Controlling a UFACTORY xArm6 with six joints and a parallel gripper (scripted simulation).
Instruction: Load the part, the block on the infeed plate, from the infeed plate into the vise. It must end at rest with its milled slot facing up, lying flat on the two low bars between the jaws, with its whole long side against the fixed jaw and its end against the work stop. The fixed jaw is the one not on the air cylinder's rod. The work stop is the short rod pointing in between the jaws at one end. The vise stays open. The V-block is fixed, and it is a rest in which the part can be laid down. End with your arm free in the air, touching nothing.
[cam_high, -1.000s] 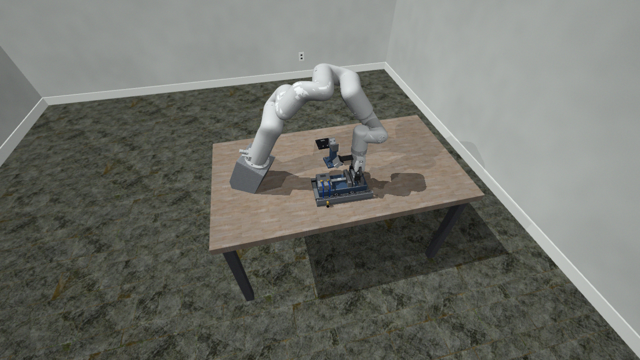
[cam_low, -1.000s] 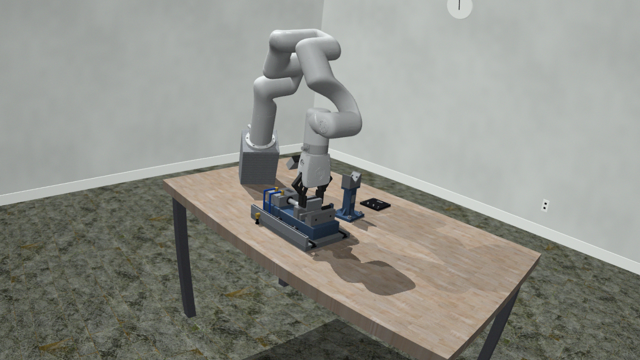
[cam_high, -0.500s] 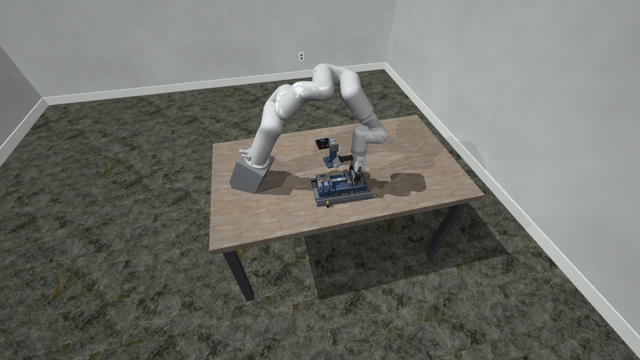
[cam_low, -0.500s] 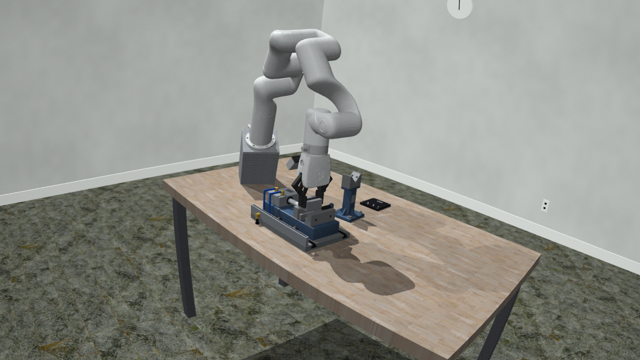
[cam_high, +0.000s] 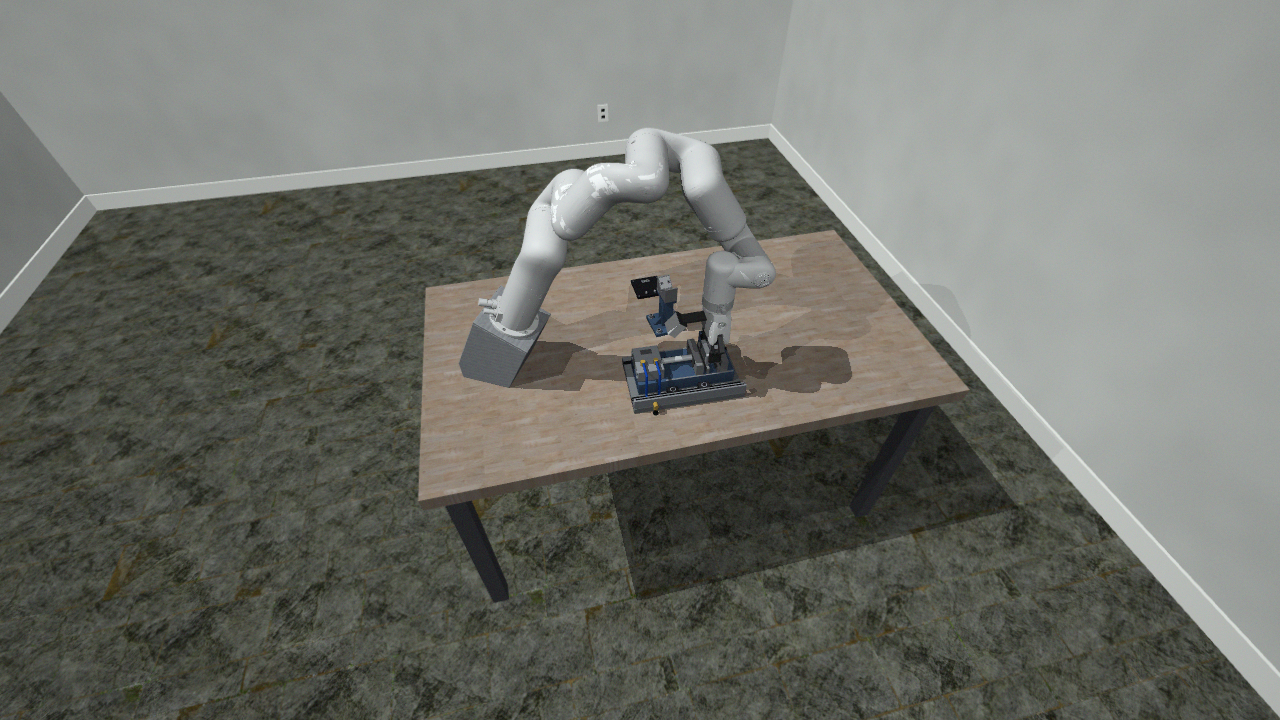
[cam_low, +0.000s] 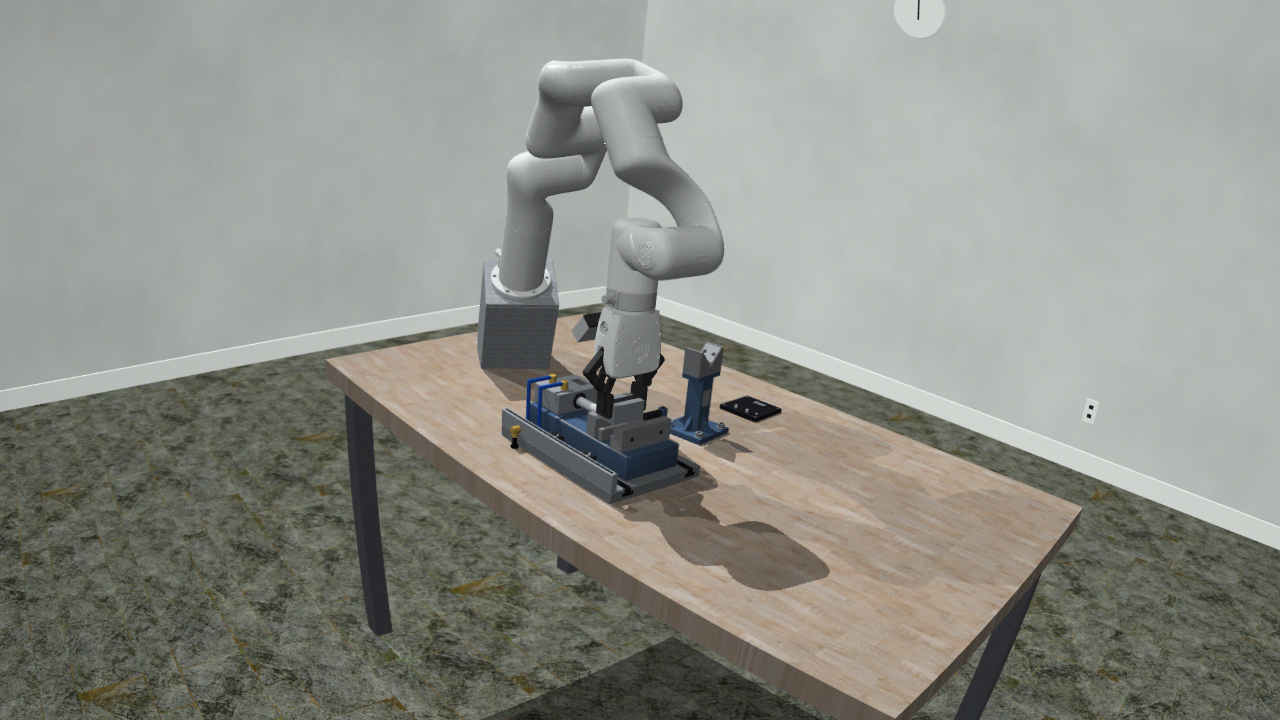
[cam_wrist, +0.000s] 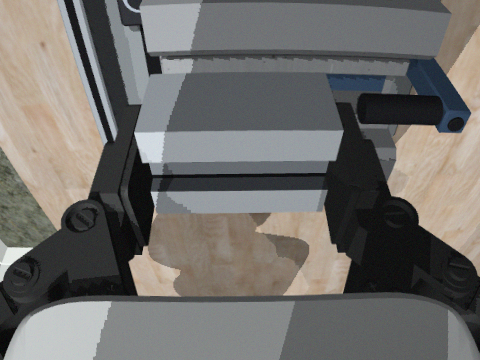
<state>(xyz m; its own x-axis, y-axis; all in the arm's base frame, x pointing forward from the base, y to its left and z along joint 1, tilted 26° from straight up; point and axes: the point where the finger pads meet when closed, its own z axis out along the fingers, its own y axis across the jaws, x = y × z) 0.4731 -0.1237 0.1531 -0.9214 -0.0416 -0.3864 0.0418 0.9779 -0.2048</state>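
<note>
My gripper (cam_wrist: 238, 133) is shut on the part (cam_wrist: 236, 116), a grey block gripped by its two ends. The work stop (cam_wrist: 400, 110), a short black rod on a blue bracket, points at the block's right end and lies close to my right finger. I cannot tell whether the block touches the bars or the fixed jaw (cam_low: 646, 431). In the top and exterior views the gripper (cam_high: 713, 353) (cam_low: 617, 404) points straight down into the vise (cam_high: 684, 371).
The blue V-block stand (cam_low: 702, 394) (cam_high: 664, 308) rises just behind the vise. The black infeed plate (cam_low: 750, 409) (cam_high: 646, 286) lies empty beyond it. The arm's grey base block (cam_high: 501, 344) stands at the table's left.
</note>
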